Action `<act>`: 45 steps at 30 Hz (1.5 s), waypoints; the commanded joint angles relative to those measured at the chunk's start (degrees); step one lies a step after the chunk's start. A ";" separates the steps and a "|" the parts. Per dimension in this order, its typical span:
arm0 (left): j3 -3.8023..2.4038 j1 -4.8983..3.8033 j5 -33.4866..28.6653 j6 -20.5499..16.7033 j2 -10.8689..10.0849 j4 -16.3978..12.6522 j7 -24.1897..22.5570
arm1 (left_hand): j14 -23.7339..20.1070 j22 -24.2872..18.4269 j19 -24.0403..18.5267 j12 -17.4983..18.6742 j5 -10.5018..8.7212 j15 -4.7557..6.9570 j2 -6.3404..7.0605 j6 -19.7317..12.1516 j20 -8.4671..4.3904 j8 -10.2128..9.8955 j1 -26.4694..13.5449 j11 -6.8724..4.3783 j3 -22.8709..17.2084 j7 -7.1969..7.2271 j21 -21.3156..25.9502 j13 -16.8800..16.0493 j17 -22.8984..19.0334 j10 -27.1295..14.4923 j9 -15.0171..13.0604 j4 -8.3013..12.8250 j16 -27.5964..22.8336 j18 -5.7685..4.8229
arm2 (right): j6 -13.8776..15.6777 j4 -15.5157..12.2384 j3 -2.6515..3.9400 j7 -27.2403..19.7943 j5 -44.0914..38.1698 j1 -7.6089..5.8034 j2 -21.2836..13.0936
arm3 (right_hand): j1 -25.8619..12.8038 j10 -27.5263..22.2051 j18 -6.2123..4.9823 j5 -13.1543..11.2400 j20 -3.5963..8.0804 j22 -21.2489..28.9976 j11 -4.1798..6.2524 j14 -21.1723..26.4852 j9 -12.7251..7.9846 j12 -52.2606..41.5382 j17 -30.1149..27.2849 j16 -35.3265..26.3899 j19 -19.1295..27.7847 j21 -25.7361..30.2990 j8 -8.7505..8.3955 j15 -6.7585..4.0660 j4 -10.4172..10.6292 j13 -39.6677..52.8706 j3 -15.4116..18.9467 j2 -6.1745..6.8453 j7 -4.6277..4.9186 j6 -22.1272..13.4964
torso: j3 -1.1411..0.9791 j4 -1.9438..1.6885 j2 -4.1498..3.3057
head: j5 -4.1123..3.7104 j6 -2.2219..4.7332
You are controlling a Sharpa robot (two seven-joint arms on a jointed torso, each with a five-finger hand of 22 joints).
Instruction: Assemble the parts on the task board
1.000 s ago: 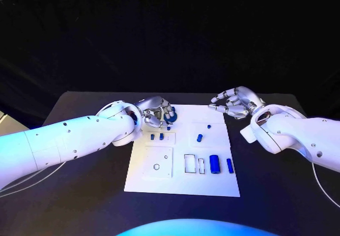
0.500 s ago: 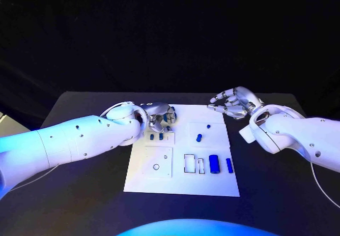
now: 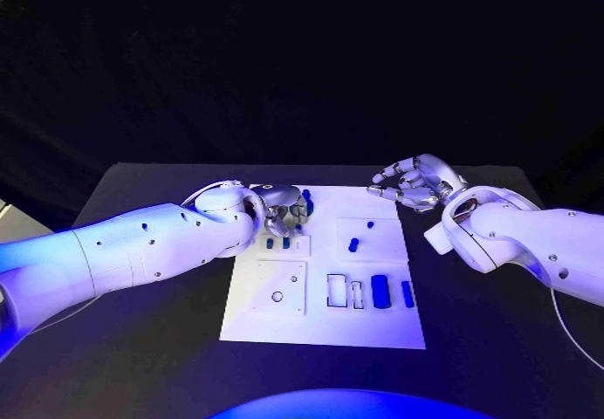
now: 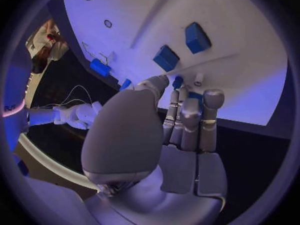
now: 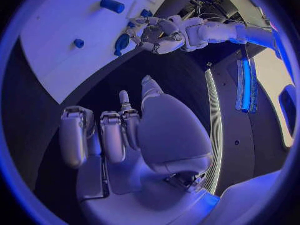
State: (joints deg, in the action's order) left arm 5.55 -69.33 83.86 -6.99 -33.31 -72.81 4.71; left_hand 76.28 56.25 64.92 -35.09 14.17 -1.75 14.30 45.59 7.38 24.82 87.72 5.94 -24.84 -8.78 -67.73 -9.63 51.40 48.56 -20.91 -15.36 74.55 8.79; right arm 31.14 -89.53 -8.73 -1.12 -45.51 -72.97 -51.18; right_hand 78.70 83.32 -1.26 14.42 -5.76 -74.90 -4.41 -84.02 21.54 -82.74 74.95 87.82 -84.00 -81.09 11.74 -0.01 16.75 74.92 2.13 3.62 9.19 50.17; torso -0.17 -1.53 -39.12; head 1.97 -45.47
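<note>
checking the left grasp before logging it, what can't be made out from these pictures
- Head view: the left robot hand covers the far-left corner of the task board; whether it holds a blue part is unclear.
- Left wrist view: the fingers hide whatever is under them.
- Head view: the board's slots are too small to judge.

White rounded arms, silver hands, jointed metallic fingers (image 4: 187, 120)

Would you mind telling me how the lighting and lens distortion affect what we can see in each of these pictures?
Head view: blue-violet light tints the board; the room behind is black, edges stay straight. Left wrist view: fisheye bends the board's edge; the left robot hand looms large in front of it. Right wrist view: the right robot hand takes up the middle, the table beneath is nearly black, and the board curves.
</note>
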 commanded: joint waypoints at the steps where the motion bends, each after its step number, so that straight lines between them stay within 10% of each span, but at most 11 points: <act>1: -0.03 0.00 0.90 0.91 0.33 0.16 1.20 | 0.36 0.39 0.46 0.09 -0.28 -0.01 0.06 0.34 0.07 -0.05 0.39 -0.01 -0.62 0.03 -0.40 0.08 0.26 0.44 0.12 0.14 0.33 -1.16 | -0.78 0.00 0.00 -0.40 -0.18 0.05 0.07 | -0.07 -0.18 -1.03 0.34 -0.34 -8.93 -0.02 -4.39 -0.08 0.21 8.43 -0.35 -1.47 0.27 0.29 0.17 -0.13 8.03 0.21 -0.35 0.01 -0.36 | 0.00 0.00 0.00 | -0.09 0.07; 26: -0.02 -0.01 -0.10 2.15 1.18 1.14 0.47 | 1.63 4.46 1.52 0.09 -0.78 1.38 -0.57 5.14 -0.96 -0.18 -0.85 -1.65 -8.06 0.67 -4.05 0.63 1.25 6.08 0.65 4.47 1.96 -1.69 | -0.83 -0.07 0.00 -0.37 -0.18 0.05 0.15 | -0.10 -0.10 -1.00 0.36 -0.34 -9.01 -0.01 -4.43 -0.08 0.13 8.60 -0.30 -1.53 0.16 0.33 0.17 -0.12 8.10 0.20 -0.51 0.00 -0.35 | 0.05 -0.06 -0.02 | -0.18 -0.15; 45: -0.01 0.00 -0.91 4.04 1.84 1.64 1.08 | 1.90 4.99 1.53 2.92 -1.08 0.95 0.56 2.99 -0.78 -3.26 -3.88 -1.04 -8.35 0.26 -4.42 1.50 0.83 5.59 1.39 5.15 2.19 -1.82 | -0.87 -0.04 0.00 -0.35 -0.18 0.05 0.20 | -0.10 -0.10 -1.00 0.36 -0.34 -9.01 -0.01 -4.43 -0.08 0.13 8.60 -0.30 -1.53 0.16 0.33 0.17 -0.12 8.10 0.20 -0.51 0.00 -0.35 | 0.01 -0.03 -0.02 | -0.27 -0.31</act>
State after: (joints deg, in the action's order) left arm 5.45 -69.44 83.52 -4.73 -31.71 -71.15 5.82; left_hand 77.82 61.20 66.25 -32.35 13.30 -0.63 15.02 48.83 6.46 21.76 84.34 4.56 -33.22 -8.58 -71.84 -8.16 52.28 54.30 -19.56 -10.50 76.54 7.90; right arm 31.05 -89.53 -8.73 -1.11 -45.49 -72.95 -51.03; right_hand 78.71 83.32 -1.26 14.42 -5.76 -74.92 -4.41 -84.02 21.55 -82.74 74.92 87.82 -84.00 -81.09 11.74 -0.01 16.74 74.92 2.13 3.62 9.19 50.17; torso -0.15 -1.57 -39.12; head 1.72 -45.78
